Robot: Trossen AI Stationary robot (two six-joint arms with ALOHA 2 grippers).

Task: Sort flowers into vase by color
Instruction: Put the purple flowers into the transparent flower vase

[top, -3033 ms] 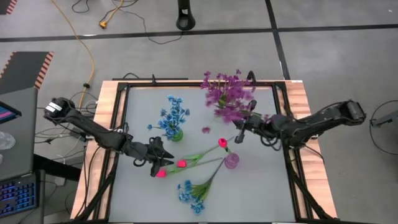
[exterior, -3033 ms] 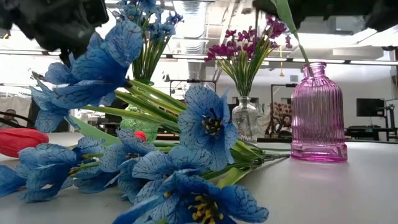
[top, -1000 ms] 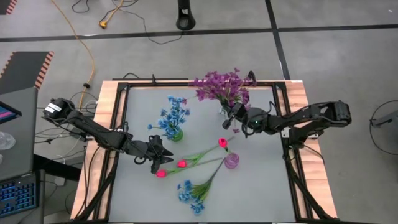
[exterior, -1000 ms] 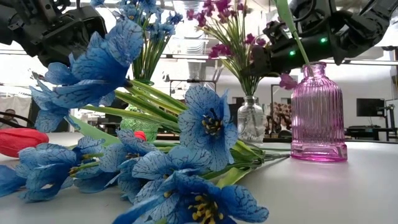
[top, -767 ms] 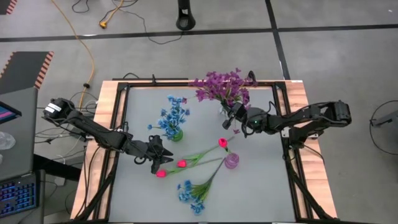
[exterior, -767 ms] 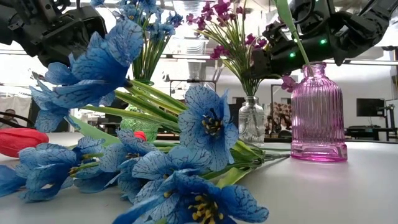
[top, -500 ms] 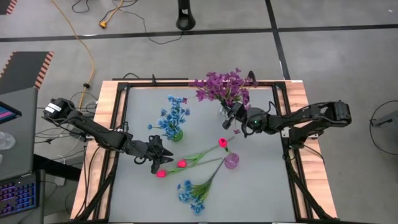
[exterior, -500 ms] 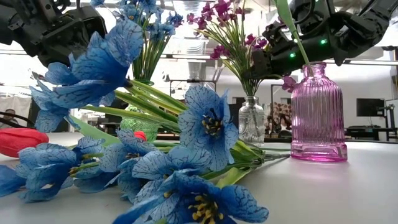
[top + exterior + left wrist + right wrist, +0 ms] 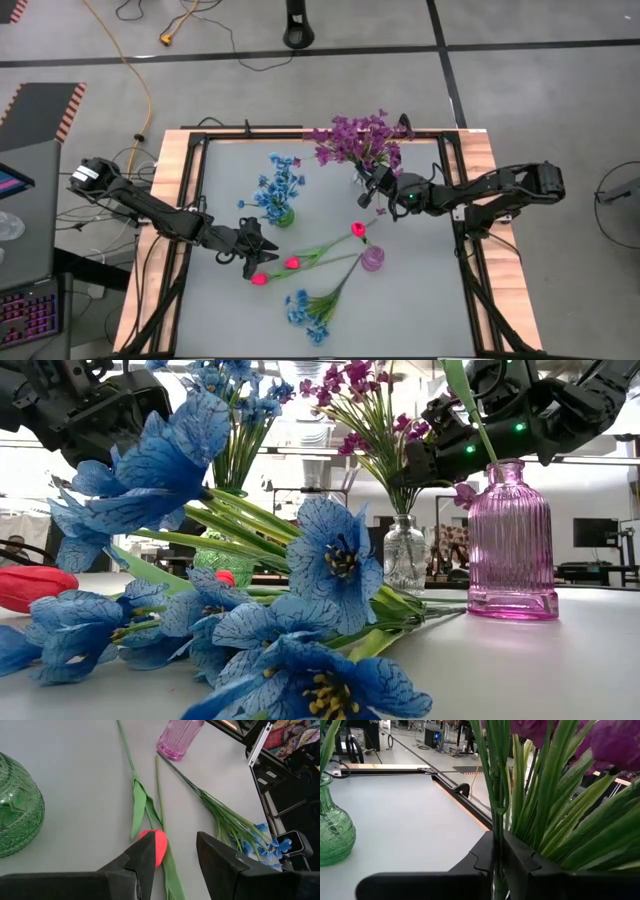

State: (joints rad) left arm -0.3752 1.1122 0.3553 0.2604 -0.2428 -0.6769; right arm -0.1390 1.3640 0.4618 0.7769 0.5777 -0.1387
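Purple sprigs [image 9: 358, 143] stand in a clear vase [image 9: 404, 556] near the table's far edge. My right gripper [image 9: 377, 190] is beside them, just above the vase's mouth, and is shut on one sprig's stem. Blue sprigs [image 9: 279, 185] stand in a green vase [image 9: 15, 815]. Another blue sprig [image 9: 312, 305] lies flat on the table. One pink tulip [image 9: 357, 229] leans out of the pink vase [image 9: 372, 259], and two others [image 9: 292, 263] lie on the table. My left gripper [image 9: 262, 250] hovers open over a lying bud [image 9: 153, 847]. My right gripper pinches a thin green stem [image 9: 497, 820] of a purple sprig between its two fingers, below the blooms. The fingers [image 9: 425, 460] come roughly level from the table's right side and lie across the stem. The sprig stands upright and runs down into the clear vase.
The table has a dark frame with wooden side boards [image 9: 165, 200]. The lying tulip stems and the blue sprig's stems cross the middle of the table toward the pink vase. Bare grey tabletop [image 9: 420, 300] lies at the near right. Cables run along the floor beyond.
Over three seconds my right gripper has carried its purple sprig toward the far edge and to the left. The sprig now stands in the clear vase with the other purple ones. In the last second the blooms have only settled slightly.
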